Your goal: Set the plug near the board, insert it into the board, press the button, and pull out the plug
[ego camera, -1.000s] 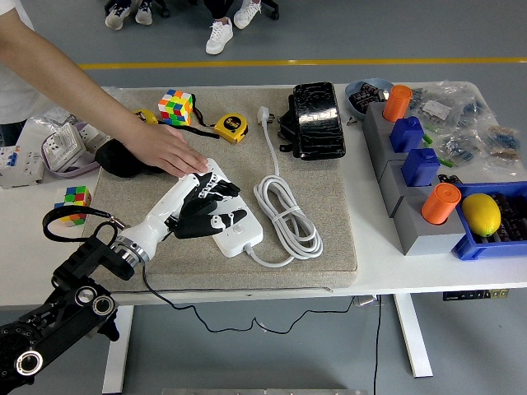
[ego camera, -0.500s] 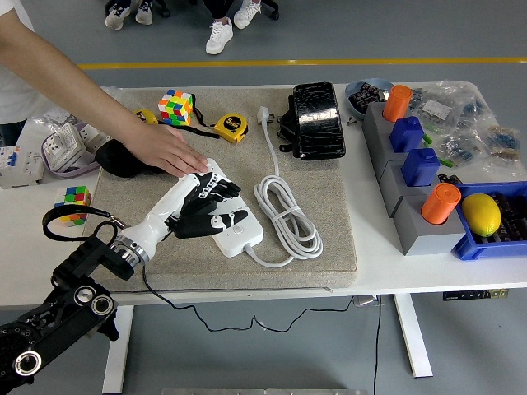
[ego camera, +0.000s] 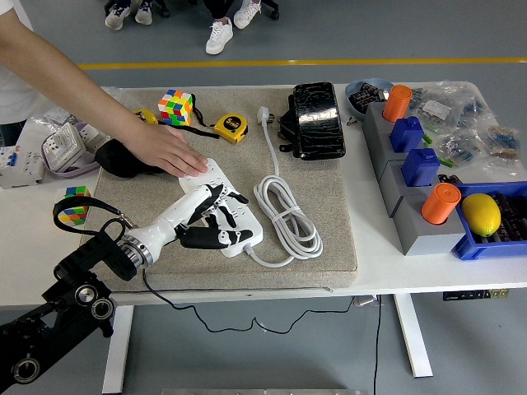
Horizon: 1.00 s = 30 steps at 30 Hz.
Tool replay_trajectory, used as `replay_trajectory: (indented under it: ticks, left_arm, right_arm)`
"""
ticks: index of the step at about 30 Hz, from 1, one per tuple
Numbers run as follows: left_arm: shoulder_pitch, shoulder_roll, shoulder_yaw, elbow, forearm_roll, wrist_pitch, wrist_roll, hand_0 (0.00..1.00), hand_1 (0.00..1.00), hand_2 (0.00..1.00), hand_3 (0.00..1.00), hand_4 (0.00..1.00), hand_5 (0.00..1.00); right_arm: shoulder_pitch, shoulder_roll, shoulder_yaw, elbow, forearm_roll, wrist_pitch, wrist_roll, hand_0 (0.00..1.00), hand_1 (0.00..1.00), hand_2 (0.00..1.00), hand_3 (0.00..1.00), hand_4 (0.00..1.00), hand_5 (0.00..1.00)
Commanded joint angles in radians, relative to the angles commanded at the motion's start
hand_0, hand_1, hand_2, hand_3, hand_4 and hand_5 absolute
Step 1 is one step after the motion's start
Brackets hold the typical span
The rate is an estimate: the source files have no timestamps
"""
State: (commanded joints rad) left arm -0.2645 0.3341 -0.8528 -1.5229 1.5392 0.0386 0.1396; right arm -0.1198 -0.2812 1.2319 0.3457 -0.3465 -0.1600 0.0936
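One robot hand in view, the left; right arm isn't in frame. It lies over the near end of the white power strip on the grey mat, fingers loosely spread across the strip's top, thumb low along the near edge. Not gripping anything as far as I can tell, more resting/pressing than holding. A person's hand reaches in from the far left and pins the strip's far end flat.

The strip's own plug sits at the far edge of the mat beside the black case, well apart from the strip; its white cable coils just right of the strip. The black adapter plug looks to be in the strip's socket now, mostly hidden by the hand.

Step in hand looks like the button press, prob. w/ one fingertip; can't make out the switch itself under the fingers. To do it well: keep the other fingers lifted off the sockets, push straight down, not sideways, so the strip doesn't slide under the person's hold. Keep the wrist clear of the cable coil.
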Motion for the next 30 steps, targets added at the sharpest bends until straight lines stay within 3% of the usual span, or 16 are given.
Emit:
replay_trajectory:
  ticks: [1,6,11,30]
  left_arm:
    - [0.0,0.001,0.0,-0.006,0.013,-0.026,0.028,0.067,0.063,0.144,0.895,0.768,0.002]
    - [-0.002,0.0,-0.004,-0.033,0.079,-0.13,0.149,0.067,0.063,0.144,0.895,0.768,0.002]
    - [-0.004,-0.002,-0.003,-0.049,0.125,-0.193,0.247,0.053,0.069,0.138,0.925,0.746,0.002]
    - [-0.023,-0.021,0.013,-0.007,0.174,-0.212,0.276,0.049,0.072,0.143,0.917,0.768,0.002]
  right_arm:
    - [0.0,-0.001,0.001,0.001,-0.002,0.0,0.0,0.549,0.62,0.562,0.514,0.861,0.391]
    - [-0.001,-0.003,0.007,0.005,-0.007,-0.001,0.0,0.549,0.62,0.562,0.514,0.861,0.391]
    - [-0.002,0.002,0.009,0.003,-0.005,-0.001,0.0,0.548,0.619,0.562,0.514,0.862,0.391]
    - [0.001,0.003,0.017,0.004,-0.007,-0.002,0.001,0.548,0.619,0.562,0.514,0.861,0.391]
